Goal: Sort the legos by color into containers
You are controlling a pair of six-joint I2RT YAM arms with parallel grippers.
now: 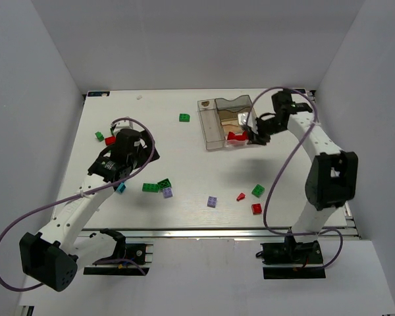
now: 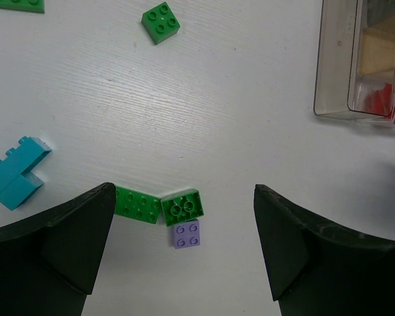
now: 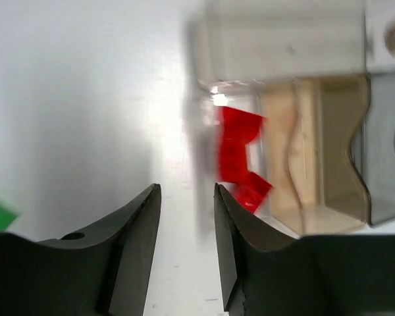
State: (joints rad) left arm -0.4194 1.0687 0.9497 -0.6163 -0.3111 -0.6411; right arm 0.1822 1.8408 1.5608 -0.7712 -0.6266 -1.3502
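End effector of left arm (image 2: 183,197): jaws spread wide, nothing held; hangs near a tight cluster of bricks on the desk (image 2: 250,118). End effector of right arm (image 3: 186,197): jaws partly apart, nothing between them; sits at a corner of the containers (image 3: 283,52), just beside the compartment with the red legos (image 3: 239,155). Judged step in hand: right-arm sorting at the containers. Recommend taking one brick only from the cluster, given contact of the square green brick (image 2: 181,206) with both the long green brick (image 2: 137,203) and the lilac brick (image 2: 186,234). Advise centring over the square green brick, descending straight, closing on its flat sides and lifting clear before travel, to avoid dragging the lilac brick along and mixing colours. Appearance of the legos: small, studded, glossy, far smaller than the jaws; four studs on the lilac brick; the square green brick shows its hollow underside. Location: teal brick (image 2: 14,174) left of the cluster, apart from it; second square green piece (image 2: 161,22) farther up the desk; loose red piece (image 1: 256,209) and loose lilac piece (image 1: 212,201) toward the right arm's side. Only red seen inside the containers; contents of the remaining compartments not discernible.
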